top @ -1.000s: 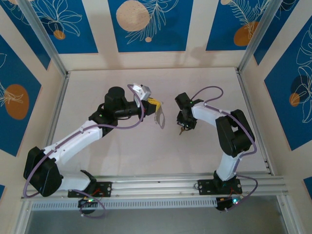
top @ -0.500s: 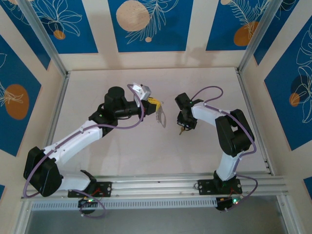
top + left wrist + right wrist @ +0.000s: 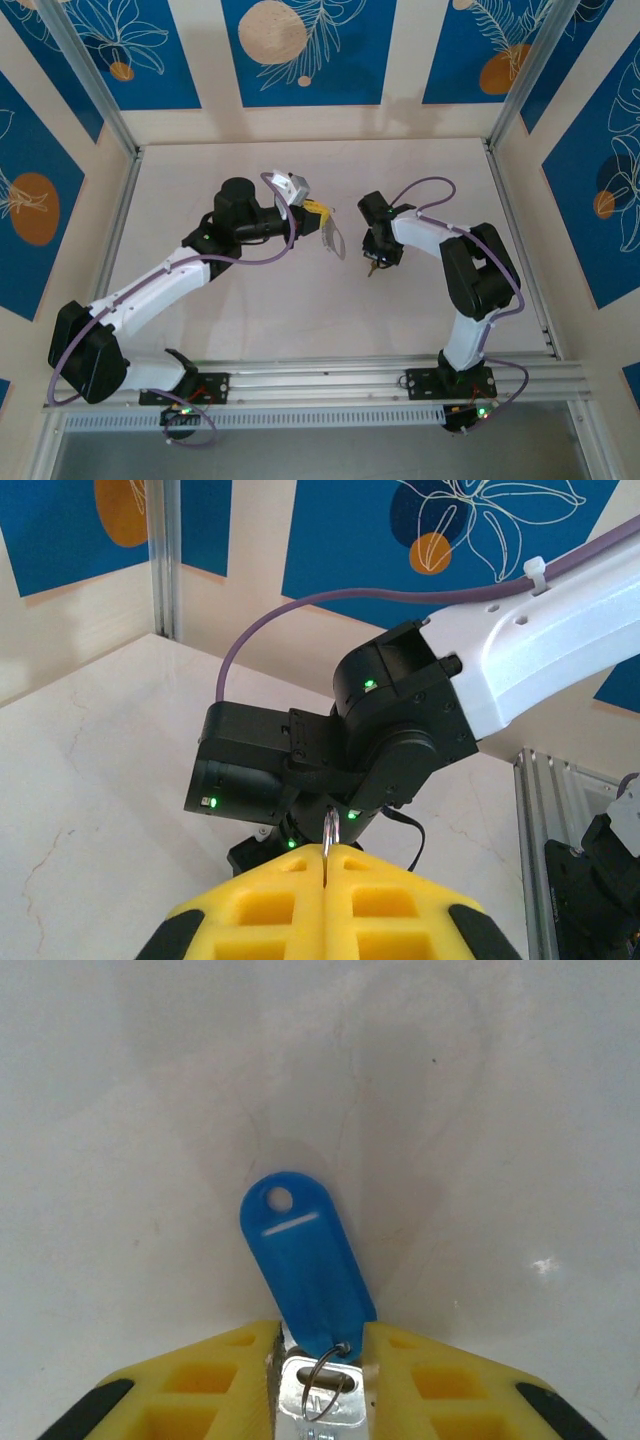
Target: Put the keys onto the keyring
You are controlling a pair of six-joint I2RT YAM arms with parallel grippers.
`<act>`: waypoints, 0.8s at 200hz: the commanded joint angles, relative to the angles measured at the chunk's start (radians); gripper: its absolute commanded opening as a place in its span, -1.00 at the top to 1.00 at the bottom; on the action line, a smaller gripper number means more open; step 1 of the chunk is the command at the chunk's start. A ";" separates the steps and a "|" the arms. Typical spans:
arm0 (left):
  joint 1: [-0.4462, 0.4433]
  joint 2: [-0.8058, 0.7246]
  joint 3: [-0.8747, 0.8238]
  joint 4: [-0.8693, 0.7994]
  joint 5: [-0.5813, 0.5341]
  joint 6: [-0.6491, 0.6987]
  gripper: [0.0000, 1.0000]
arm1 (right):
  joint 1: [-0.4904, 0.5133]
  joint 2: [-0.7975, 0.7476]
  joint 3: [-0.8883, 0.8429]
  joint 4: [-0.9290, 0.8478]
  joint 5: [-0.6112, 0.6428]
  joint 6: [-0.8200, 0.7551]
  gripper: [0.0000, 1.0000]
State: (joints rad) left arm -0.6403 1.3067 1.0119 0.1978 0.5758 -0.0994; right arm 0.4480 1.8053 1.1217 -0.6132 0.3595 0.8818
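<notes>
Above the table (image 3: 300, 320), items by size. My left pincer (image 3: 316, 210): clenched on the keyring (image 3: 333, 240), loop hanging clear of the table. My right pincer (image 3: 322, 1345): grasping the key (image 3: 303, 1260) by its metal — blue head sticking out, hole free. Near each other, not touching. Note to self: steady the loop, line the hole up with it, approach slowly.

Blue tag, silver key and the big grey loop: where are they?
blue tag (image 3: 305, 1270), right wrist view, middle of its flat face.
silver key (image 3: 345, 1405), right wrist view, its metal head.
grey loop (image 3: 333, 242), top view, its hanging part.
</notes>
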 commanded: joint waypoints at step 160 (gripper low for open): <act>-0.017 0.001 0.009 0.065 0.030 -0.023 1.00 | 0.006 -0.033 -0.016 -0.003 0.018 0.002 0.57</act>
State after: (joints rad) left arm -0.6430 1.3067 1.0119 0.2028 0.5758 -0.1070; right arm 0.4515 1.8095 1.1187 -0.6022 0.3599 0.8814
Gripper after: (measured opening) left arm 0.047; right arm 0.213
